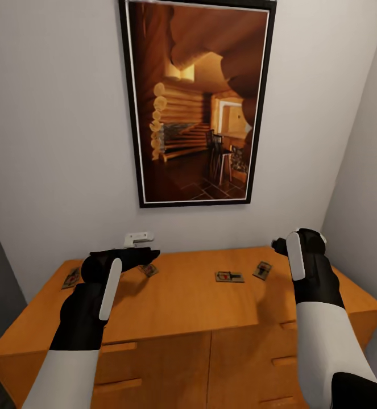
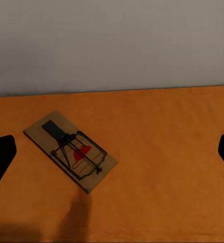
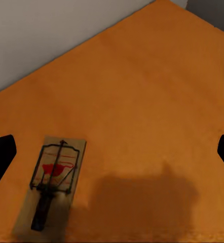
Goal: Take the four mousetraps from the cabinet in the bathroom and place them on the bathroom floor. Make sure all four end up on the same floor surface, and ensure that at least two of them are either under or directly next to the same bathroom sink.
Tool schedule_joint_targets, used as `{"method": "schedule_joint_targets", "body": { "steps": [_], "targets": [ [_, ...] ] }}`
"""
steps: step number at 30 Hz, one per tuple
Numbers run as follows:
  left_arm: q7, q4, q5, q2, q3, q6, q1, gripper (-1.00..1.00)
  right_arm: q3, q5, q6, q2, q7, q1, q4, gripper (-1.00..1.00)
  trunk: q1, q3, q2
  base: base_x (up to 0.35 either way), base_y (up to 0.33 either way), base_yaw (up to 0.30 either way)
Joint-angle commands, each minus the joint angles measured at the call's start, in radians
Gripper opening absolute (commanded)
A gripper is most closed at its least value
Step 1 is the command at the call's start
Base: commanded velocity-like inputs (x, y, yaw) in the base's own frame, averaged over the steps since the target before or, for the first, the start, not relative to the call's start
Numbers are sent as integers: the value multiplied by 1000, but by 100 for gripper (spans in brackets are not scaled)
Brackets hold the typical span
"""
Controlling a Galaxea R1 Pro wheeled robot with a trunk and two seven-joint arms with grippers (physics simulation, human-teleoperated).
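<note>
1. Four mousetraps lie on the cabinet (image 1: 182,301) top: one at the left edge (image 1: 71,278), one (image 1: 149,270) near the back edge beside the left tool (image 1: 145,254), one (image 1: 229,276) mid-right, one (image 1: 262,270) beside the right tool (image 1: 279,245); none is on the bathroom floor yet.
2. Both tools hover open and empty (fingertips spread wide in each wrist view).
3. Judged best: lower the left tool squarely over its trap (image 2: 70,150), align across the narrow sides, avoid the spring wire; close gently.
</note>
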Motion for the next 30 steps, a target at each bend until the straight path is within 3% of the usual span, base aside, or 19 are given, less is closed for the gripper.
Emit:
{"method": "schedule_joint_targets", "body": {
  "steps": [1,14,30],
  "targets": [
    [2,-1,6,0,1,4,-1,100,-1,-10,1,1,-10,-1,-1,100,-1,-1,-1,-318,87,-1],
    [2,-1,7,0,1,4,-1,100,-1,-11,1,1,-10,-1,5,100,-1,-1,-1,-288,108,0],
    [2,-1,5,0,1,4,-1,100,22,-16,1,7,-13,-1,11,100,-1,-1,-1,-44,21,0]
  ]
}}
